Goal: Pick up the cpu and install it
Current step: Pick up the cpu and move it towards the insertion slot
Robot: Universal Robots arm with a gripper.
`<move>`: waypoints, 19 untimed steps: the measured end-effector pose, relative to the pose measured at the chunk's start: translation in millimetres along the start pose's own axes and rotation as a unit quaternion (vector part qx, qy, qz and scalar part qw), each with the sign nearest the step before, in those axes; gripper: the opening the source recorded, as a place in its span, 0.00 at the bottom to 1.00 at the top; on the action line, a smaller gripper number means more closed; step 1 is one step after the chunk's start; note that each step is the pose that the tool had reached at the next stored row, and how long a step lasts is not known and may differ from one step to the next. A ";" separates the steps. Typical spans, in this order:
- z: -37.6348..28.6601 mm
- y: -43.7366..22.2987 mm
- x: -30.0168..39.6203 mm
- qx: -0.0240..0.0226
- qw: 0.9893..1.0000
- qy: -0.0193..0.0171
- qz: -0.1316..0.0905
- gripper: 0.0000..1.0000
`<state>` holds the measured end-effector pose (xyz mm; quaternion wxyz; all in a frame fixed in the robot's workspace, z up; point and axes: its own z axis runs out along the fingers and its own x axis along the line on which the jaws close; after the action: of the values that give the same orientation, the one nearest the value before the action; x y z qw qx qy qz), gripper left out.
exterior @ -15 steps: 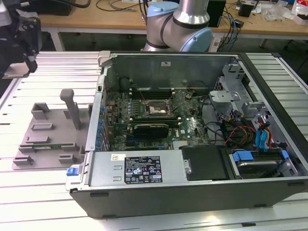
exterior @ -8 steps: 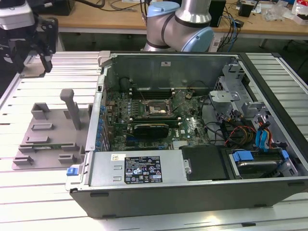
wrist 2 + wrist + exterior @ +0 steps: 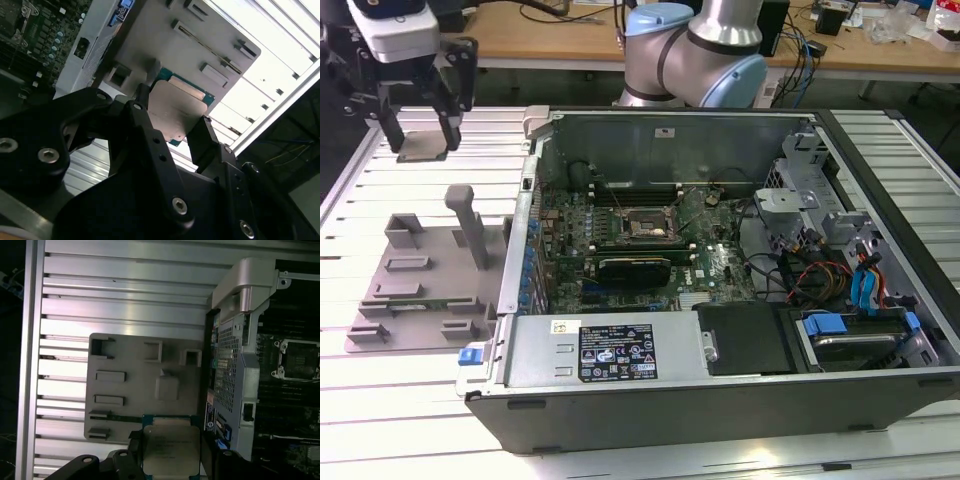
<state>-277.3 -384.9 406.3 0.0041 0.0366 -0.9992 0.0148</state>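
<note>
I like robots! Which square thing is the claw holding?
The shiny silver-grey metal chip, clamped in the black gripper outside the computer case; the dark framed socket sits inside it.

A flat grey plastic holder tray (image 3: 440, 285) with slots and one upright post lies below the gripper (image 3: 422, 140), on a table of ribbed aluminium slats (image 3: 390, 410). Touching the tray's far edge from the gripper, an open dark metal computer case (image 3: 740, 410) lies with its open side up. Inside it, well apart from the gripper, a dark square socket with a metal frame (image 3: 647, 226) sits on the green motherboard (image 3: 720, 265), with a black expansion card (image 3: 635, 268) just beside it. A wooden bench (image 3: 560, 40) strewn with cables stands behind
</note>
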 end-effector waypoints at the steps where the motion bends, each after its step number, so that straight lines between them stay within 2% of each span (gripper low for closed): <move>1: -0.1 -0.3 -4.5 0.000 1.000 0.000 0.000 0.55; 4: -0.1 -1.3 -18.5 0.000 1.000 0.000 0.000 0.55; 5: -0.2 -1.9 -26.7 0.000 1.000 0.000 0.000 0.55; 10: -0.4 -3.8 -52.4 0.000 1.000 0.000 0.000 0.55; 13: -0.4 -4.4 -60.9 0.000 1.000 0.000 0.000 0.55; 15: -0.5 -5.5 -74.3 0.000 1.000 0.001 0.000 0.55; 19: -0.7 -6.5 -88.1 0.000 1.000 0.001 0.000 0.55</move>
<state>-188.9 -384.8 406.3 0.0048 0.0366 -0.9992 0.0148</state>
